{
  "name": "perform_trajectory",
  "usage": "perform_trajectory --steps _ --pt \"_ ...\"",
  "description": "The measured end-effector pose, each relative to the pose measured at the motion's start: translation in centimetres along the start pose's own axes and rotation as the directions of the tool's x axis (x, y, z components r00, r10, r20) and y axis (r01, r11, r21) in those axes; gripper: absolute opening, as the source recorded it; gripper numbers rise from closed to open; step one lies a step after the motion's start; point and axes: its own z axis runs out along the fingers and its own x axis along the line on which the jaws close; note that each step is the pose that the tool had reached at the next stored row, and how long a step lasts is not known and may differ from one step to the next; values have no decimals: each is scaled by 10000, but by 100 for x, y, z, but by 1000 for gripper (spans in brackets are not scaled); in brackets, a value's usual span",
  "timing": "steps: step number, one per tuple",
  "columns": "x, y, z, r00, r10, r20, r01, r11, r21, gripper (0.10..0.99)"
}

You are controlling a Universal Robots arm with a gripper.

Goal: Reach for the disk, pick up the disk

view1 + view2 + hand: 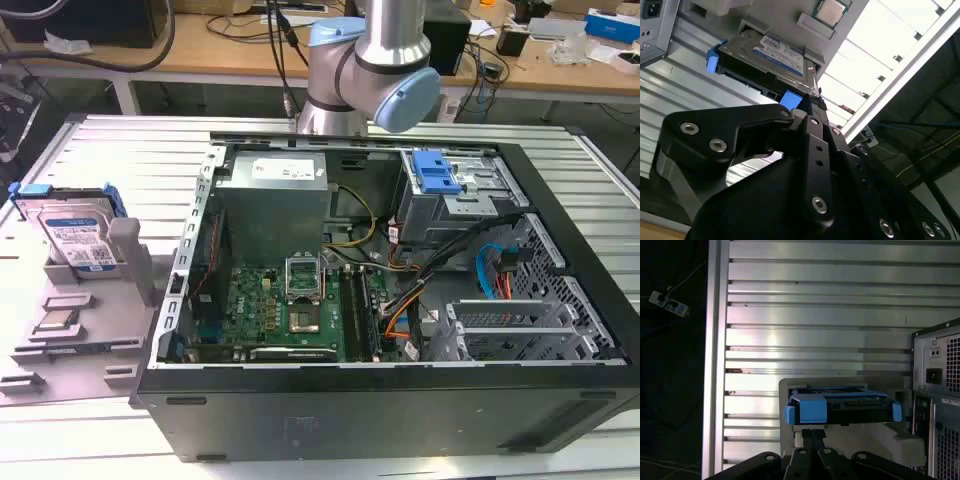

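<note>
The disk (75, 235) is a silver hard drive with a blue-and-white label and a blue bracket. It leans in a grey holder (130, 260) at the exterior view's left, on the slatted metal table. Both wrist views show the disk (775, 52) (840, 405) just beyond my black fingertips. My gripper (810, 102) (812, 432) is shut with nothing between its fingers. It points at the disk's blue bracket end and stays apart from it. The arm's base (370, 70) stands behind the computer case.
An open black computer case (400, 300) takes up the middle of the table, and its rear panel (940, 390) is close beside the holder. A small square CPU chip (830, 11) lies on the holder near the disk. The table's edge (717, 365) runs alongside.
</note>
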Motion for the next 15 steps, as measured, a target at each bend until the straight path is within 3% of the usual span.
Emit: perform_trajectory --steps 3,9,10,11,14,15 --pt "0 0 0 9990 -447 -18 447 9990 0 106" --pt "0 0 0 9912 -1326 -51 1326 9912 -3 106" --pt "0 0 0 9820 -1886 -73 1886 9820 -6 106" --pt "0 0 0 9662 -2577 -99 2577 9662 -12 106" --pt "0 0 0 9564 -2918 -112 2918 9565 -15 106" --pt "0 0 0 9491 -3146 -120 3147 9492 -18 106"
